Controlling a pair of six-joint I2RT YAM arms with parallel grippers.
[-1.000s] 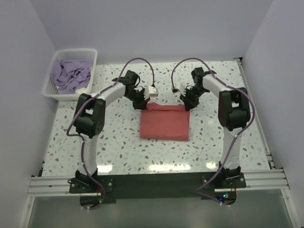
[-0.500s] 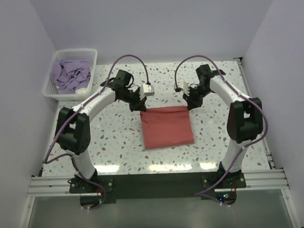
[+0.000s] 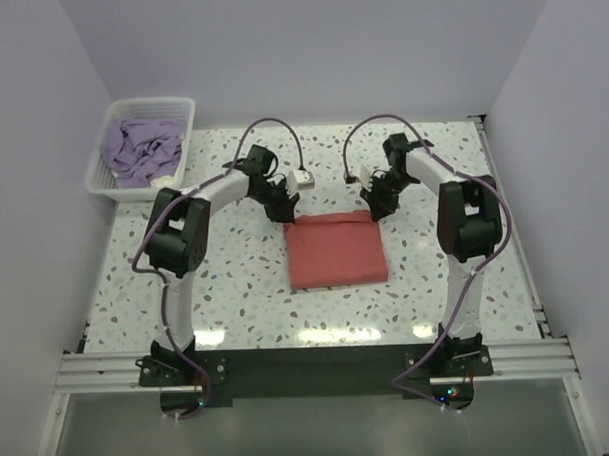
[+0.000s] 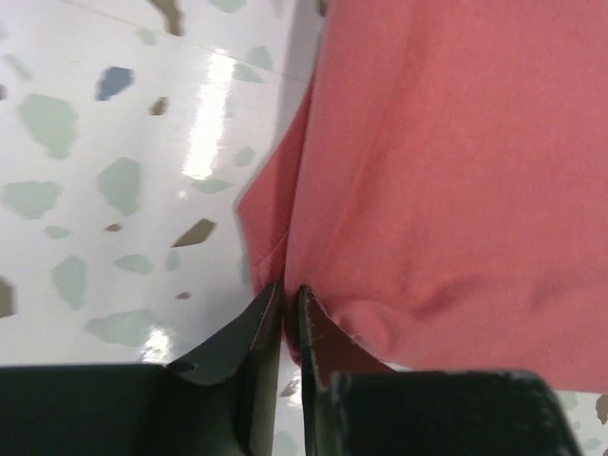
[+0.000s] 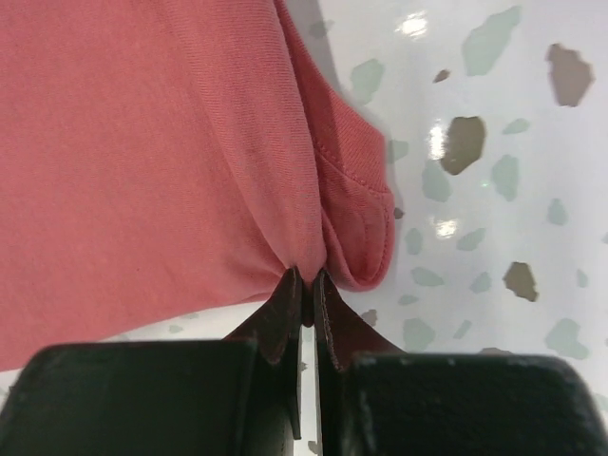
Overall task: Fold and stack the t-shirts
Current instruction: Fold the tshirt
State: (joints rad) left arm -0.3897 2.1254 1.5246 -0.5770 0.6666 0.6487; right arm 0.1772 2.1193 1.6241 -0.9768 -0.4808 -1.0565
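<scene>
I am holding the folded coral t-shirt (image 3: 335, 249) mid-surface: right claw (image 3: 376, 207) pinching its far-right corner, left claw (image 3: 287, 211) nearly pressed together, grip I cannot tell. The lavender t-shirt (image 3: 140, 149) is lying crumpled in the far-left basket (image 3: 150, 99), so 1 of 2 is looking folded.

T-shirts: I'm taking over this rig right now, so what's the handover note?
Left tool: jaws almost together at the coral-red t-shirt's far left corner; grip unclear.
Right tool: shut on its far right corner.
Coral-red shirt: folded rectangle, flat on the table.
Lavender t-shirt: crumpled in the white basket, far left.
Done: coral-red one folded.
Left: release it, fold the lavender one, stack both.
</scene>
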